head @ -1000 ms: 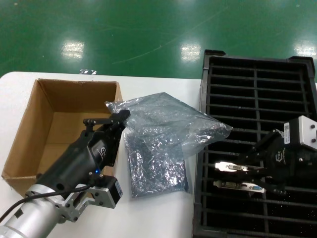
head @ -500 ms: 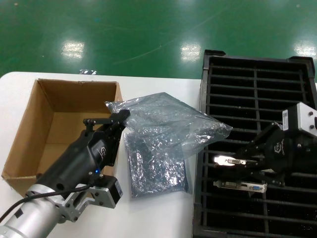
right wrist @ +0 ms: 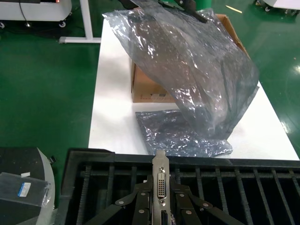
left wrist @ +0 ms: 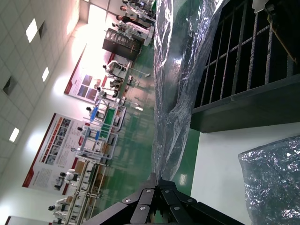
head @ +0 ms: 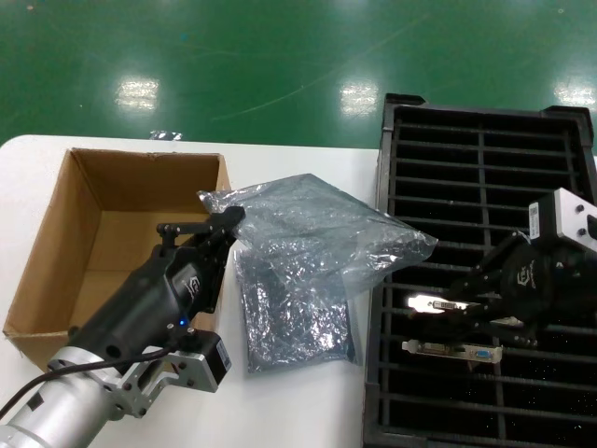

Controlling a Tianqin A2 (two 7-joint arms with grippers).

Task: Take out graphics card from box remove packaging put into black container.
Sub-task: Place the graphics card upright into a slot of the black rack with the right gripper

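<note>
Right claw over the black container, left column of slots, roughly mid-length. Its fingers are clamped on the graphics card, silver bracket facing outward with a white port showing. In the right wrist view the card stands upright on edge between the fingers, above the slots; whether its lower edge has entered a slot is hard to judge from these angles. A second card sits in the slot just nearer the robot, bracket with white and blue ports showing.

Left claw is raised above the desk, beside the right edge of the box. It pinches one end of the packaging, which hangs puffed and open, spreading toward the container's left wall. The left wrist view shows the film gathered into the closed tips.

A second bag lies flat on the desk under the held one, between box and container. The box stands open-topped at the desk's left end; the visible part of its interior looks bare.
</note>
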